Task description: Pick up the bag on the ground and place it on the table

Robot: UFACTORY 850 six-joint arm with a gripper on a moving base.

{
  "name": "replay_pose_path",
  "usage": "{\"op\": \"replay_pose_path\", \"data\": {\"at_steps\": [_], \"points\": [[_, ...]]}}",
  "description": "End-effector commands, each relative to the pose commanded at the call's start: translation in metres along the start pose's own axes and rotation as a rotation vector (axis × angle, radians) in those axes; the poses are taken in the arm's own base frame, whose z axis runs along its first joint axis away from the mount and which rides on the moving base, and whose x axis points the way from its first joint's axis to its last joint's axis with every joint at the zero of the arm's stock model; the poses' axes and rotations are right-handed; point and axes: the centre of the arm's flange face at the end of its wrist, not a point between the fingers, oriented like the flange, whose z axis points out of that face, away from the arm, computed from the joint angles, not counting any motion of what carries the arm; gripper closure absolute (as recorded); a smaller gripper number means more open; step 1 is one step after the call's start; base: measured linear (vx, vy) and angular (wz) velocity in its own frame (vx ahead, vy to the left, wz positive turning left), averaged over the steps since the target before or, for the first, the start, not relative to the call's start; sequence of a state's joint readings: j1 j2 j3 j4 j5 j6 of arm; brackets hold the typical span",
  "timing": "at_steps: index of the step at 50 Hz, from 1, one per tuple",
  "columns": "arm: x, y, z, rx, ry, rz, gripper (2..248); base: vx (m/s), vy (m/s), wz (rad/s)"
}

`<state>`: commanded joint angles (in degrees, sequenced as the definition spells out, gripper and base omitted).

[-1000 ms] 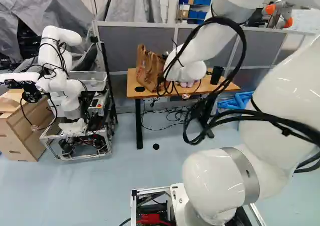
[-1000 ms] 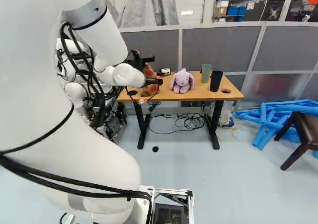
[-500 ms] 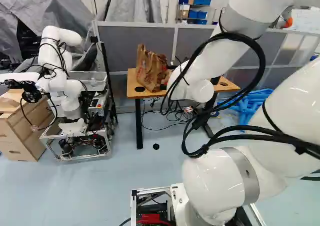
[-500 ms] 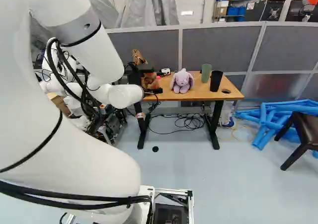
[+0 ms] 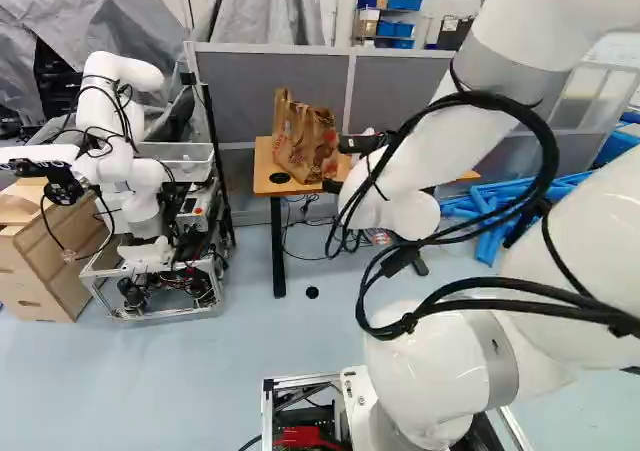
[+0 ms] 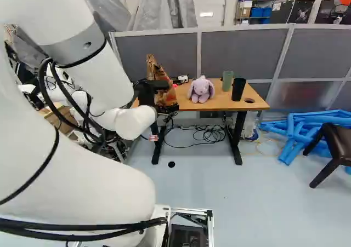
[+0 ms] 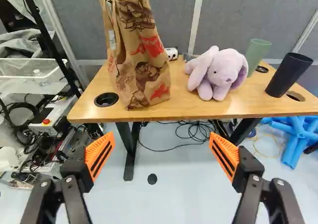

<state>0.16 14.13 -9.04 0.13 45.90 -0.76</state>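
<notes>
Bag [image 7: 141, 60] stands on the table [image 7: 248, 97], and the wide-open claw [image 7: 161, 147] has backed away: job seemingly done.

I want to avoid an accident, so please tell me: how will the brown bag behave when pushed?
The bag looks like creased paper, so it may crumple where pressed. It stands tall on a narrow base, so a push near its top may tip it. I cannot judge weight.

Arm [image 5: 520, 16] was glossy white, rounded | silver-grey band [image 5: 503, 351] ringed its lowest joint [image 5: 430, 361] | black cables [image 5: 490, 100] ran above that joint, bundled together | beyond that joint, black gripper [image 5: 334, 164] had ribbed orange pads [image 7: 97, 152], silver screws [image 7: 255, 178]
</notes>
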Motion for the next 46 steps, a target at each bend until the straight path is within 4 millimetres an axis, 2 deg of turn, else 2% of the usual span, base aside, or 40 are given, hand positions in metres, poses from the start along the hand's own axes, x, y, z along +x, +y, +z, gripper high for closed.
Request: {"op": "replay_pose_path", "data": {"at_steps": [22, 46], "points": [[-0.017, 0.000, -0.016, -0.001, 0.029, 0.011, 3, 0.000, 0.000, 0.000], [-0.020, 0.000, -0.018, -0.001, 0.034, 0.013, 3, 0.000, 0.000, 0.000]]}}
